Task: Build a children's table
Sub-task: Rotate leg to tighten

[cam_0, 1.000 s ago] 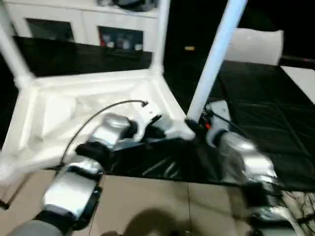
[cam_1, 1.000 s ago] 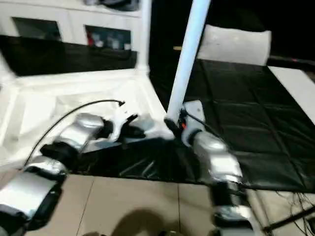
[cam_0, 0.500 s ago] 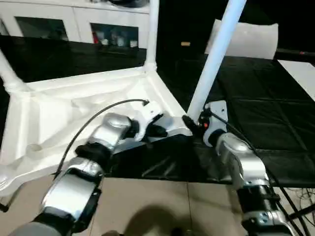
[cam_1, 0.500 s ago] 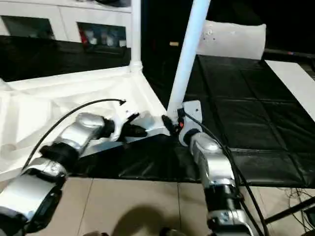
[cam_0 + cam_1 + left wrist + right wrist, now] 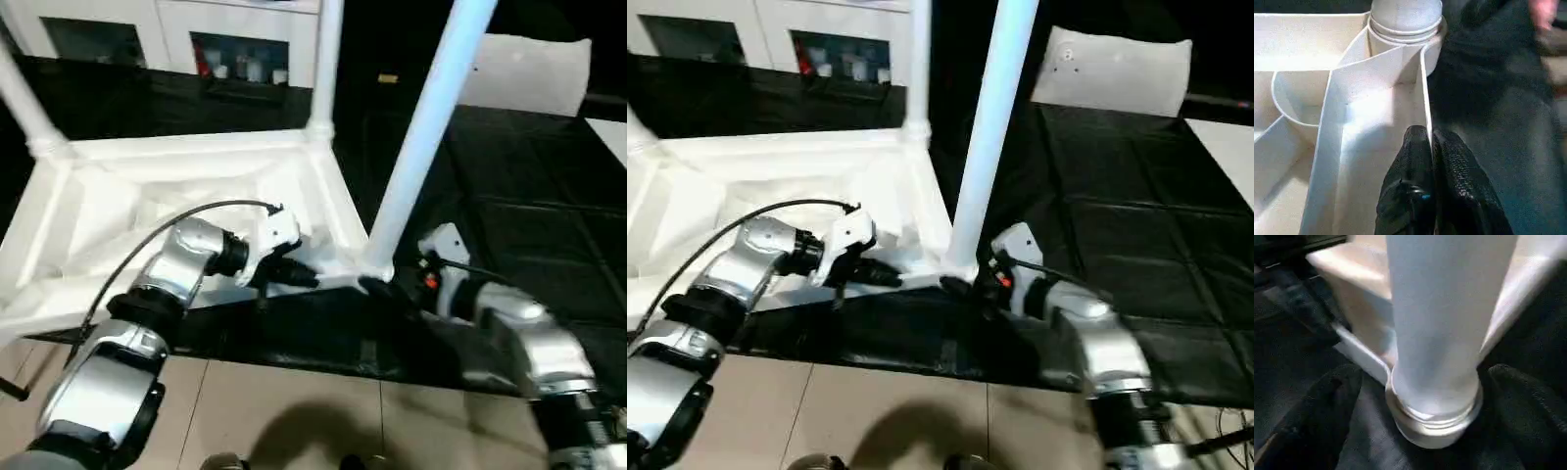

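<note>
We see the children's table (image 5: 167, 211) upside down across the left and middle of the head views, lying on a black sheet (image 5: 549, 245) with faint grid creases, its ribbed white plastic underside facing up. The walls are thin and smooth, with cross braces and a curved pocket near the corner. Three tapered round legs stand up from the corner sockets: one at the upper left (image 5: 24, 103), one at the top centre (image 5: 323, 64), and a near leg (image 5: 421, 137) rising through the middle of the frame.

Our left hand (image 5: 291, 275) reaches in from the lower left; in the left wrist view its textured black fingers (image 5: 1413, 161) are pressed together on the table's thin side wall, one on each side of it.

Our right hand (image 5: 1425, 396) sits at the foot of the near leg, where the leg ends in a ringed collar (image 5: 1432, 418). Its two black fingers (image 5: 1322, 416) are spread on either side of the collar, apart from it.

A white cabinet with glass doors (image 5: 235, 49) runs along the top left, a white panel (image 5: 529, 73) leans at the upper right, and beige floor tiles (image 5: 294, 411) fill the bottom.
</note>
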{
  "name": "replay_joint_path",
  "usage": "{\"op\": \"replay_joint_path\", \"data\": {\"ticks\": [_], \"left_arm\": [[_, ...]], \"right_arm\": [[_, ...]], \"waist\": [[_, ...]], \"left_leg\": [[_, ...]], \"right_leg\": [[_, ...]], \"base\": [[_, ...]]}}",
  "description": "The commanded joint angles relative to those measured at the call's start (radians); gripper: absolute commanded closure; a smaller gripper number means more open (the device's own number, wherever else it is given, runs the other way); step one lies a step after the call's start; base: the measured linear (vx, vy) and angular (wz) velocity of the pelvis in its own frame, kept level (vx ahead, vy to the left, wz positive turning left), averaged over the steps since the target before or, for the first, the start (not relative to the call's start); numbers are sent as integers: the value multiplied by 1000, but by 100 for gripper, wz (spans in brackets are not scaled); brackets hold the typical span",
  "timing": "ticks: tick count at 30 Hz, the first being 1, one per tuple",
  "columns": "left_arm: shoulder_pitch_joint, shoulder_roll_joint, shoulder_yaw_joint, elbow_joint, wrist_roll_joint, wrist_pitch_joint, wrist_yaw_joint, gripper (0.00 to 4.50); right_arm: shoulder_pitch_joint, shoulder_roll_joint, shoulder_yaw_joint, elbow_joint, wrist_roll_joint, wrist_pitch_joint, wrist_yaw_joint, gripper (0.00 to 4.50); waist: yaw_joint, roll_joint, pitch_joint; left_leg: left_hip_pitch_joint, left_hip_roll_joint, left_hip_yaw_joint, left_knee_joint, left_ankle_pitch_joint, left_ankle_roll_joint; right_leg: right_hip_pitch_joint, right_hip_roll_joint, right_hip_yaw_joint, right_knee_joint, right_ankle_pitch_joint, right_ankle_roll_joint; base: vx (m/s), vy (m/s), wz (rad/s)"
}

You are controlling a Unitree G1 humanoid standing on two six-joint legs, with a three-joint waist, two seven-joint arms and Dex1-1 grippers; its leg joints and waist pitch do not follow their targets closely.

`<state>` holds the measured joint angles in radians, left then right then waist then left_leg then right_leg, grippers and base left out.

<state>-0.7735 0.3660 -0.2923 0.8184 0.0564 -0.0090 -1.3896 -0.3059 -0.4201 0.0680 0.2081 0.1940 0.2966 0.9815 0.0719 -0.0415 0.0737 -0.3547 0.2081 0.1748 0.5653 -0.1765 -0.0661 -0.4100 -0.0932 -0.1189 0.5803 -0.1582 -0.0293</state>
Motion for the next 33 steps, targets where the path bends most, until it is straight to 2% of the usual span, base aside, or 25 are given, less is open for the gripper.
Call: {"op": "replay_joint_path", "data": {"ticks": [1, 4, 6, 11, 13, 17, 23, 28, 29, 33], "left_arm": [[16, 1, -60, -20, 19, -24, -81, 450], [14, 27, -80, -29, 18, -48, -167, 450], [14, 35, -89, -31, 22, -56, -194, 450], [10, 40, -100, -26, 26, -72, -213, 450], [11, 44, -114, -40, 11, -67, -225, 450], [9, 47, -128, -46, 3, -71, -225, 450], [11, 47, -131, -47, 7, -77, -225, 450], [16, 54, -137, -53, 0, -75, -225, 450], [16, 54, -137, -53, 0, -75, -225, 450], [20, 60, -139, -56, -3, -72, -225, 450]], "right_arm": [[7, -8, 6, -14, 14, -9, 47, 3], [-5, -39, 20, -22, 38, 0, 130, 3], [-11, -42, 26, -19, 52, -7, 160, 3], [-22, -51, 42, -15, 81, -15, 222, 40], [-36, -56, 62, -10, 99, 13, 272, 63], [-49, -58, 77, 6, 97, 16, 304, 86], [-68, -56, 91, 32, 97, 8, 326, 149], [-73, -59, 100, 35, 100, 15, 346, 174], [-73, -59, 100, 35, 100, 15, 346, 194], [-75, -60, 104, 39, 102, 13, 354, 218]], "waist": [[2, 1, -69], [11, -1, -67], [19, 1, -67], [26, -1, -69], [28, -3, -72], [30, -5, -76], [34, -5, -80], [39, -7, -81], [39, -7, -81], [40, -3, -79]], "left_leg": [[3, 30, 3, -52, -137, 88], [8, 32, 3, -55, -199, 51], [14, 34, 4, -57, -202, 45], [10, 32, 2, -57, -201, 34], [7, 32, 2, -56, -187, 37], [6, 32, 1, -53, -164, 38], [7, 31, 4, -50, -139, 42], [7, 31, 4, -49, -147, 40], [7, 31, 4, -49, -148, 39], [7, 30, 2, -49, -156, 31]], "right_leg": [[68, -61, 64, -50, -139, -227], [66, -65, 62, -63, -271, -192], [61, -66, 63, -66, -293, -183], [63, -65, 62, -64, -298, -175], [66, -65, 61, -62, -292, -172], [66, -65, 61, -56, -269, -177], [67, -63, 60, -52, -227, -189], [67, -64, 60, -53, -251, -177], [67, -64, 60, -53, -256, -175], [66, -64, 60, -55, -274, -167]], "base": [[0, 0, 0], [0, 0, 0], [0, 0, 0], [0, 0, 0], [0, 0, 0], [0, 0, 0], [0, 0, 0], [0, 0, 0], [0, 0, 0], [0, 0, 0]]}}
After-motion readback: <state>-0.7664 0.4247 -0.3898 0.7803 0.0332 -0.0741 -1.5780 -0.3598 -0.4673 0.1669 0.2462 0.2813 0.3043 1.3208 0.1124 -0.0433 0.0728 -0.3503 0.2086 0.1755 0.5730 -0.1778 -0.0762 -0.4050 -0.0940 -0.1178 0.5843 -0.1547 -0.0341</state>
